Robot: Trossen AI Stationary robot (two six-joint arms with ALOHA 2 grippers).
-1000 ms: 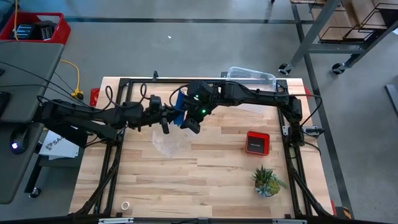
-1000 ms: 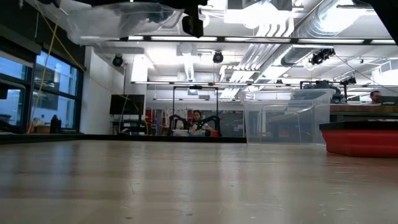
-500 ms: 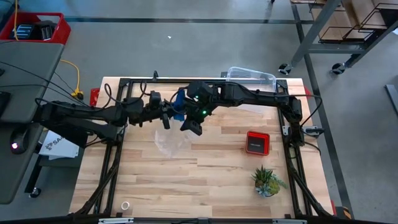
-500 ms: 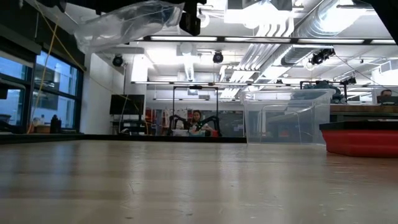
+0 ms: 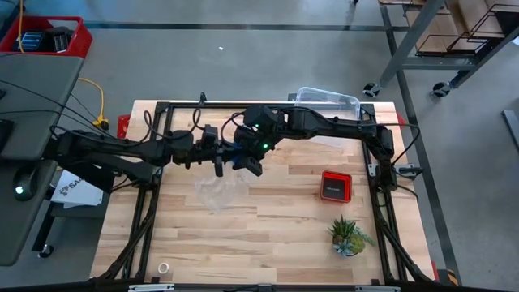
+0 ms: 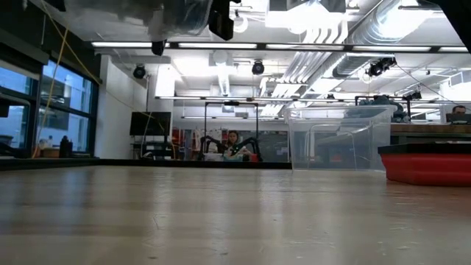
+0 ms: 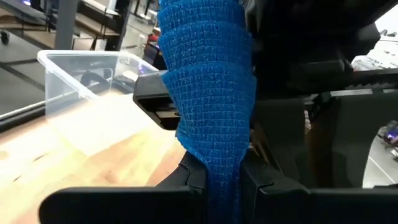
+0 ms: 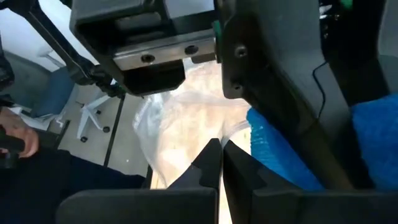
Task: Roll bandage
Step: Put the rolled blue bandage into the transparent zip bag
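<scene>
The bright blue bandage [image 7: 211, 93] is held in the air between my two grippers over the middle of the table; only a little of it shows in the high view [image 5: 236, 152]. My left gripper [image 5: 220, 161] is shut on the bandage. My right gripper [image 5: 253, 166] faces it, shut on the crinkled clear plastic bag [image 5: 213, 192]. The bag hangs clear of the table and shows at the top of the low view [image 6: 176, 13]. The bandage also shows beside my right fingers [image 8: 277, 152]. My left gripper pinches the bandage's narrowed lower end [image 7: 222, 177] between its two fingers. The strip widens and stands up past the fingertips, lifted clear of the table. My right gripper pinches a thin bit of the clear bag [image 8: 225, 134] at its fingertips. The rest of the bag [image 8: 165, 121] hangs slack beyond them, clear of the table.
A clear plastic box [image 5: 328, 101] stands at the far edge. A red-and-black square device [image 5: 335, 185] and a small potted plant [image 5: 349, 235] are at the right. A small tape ring [image 5: 164, 268] lies near the front left. A person's hand [image 8: 12, 140] shows beyond the table.
My two grippers have drawn closer together, so less of the blue bandage shows from above. The clear bag, which stretched out sideways under the grippers, has been gathered up closer to them.
</scene>
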